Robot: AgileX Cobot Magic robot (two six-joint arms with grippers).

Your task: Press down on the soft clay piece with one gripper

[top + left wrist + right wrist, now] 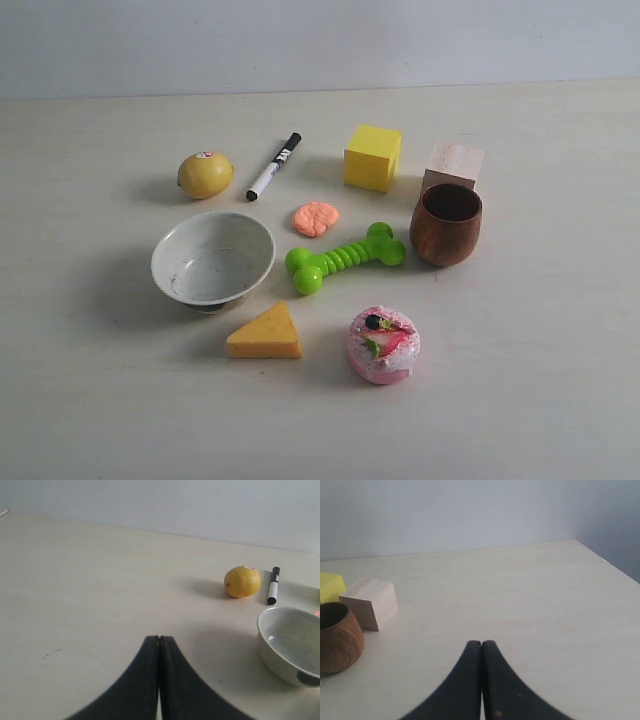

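The soft clay piece, a small salmon-orange wrinkled blob, lies flat on the table between the marker and the green bone toy. Neither arm shows in the exterior view. In the left wrist view my left gripper is shut with nothing in it, over bare table well short of the lemon and bowl. In the right wrist view my right gripper is also shut and empty, over bare table beside the wooden cup. Only a sliver of the clay shows at the right edge of the left wrist view, and none in the right.
Around the clay: a lemon, a black-and-white marker, a yellow cube, a pale wooden block, a wooden cup, a green bone toy, a white bowl, an orange cheese wedge, a pink cake puck.
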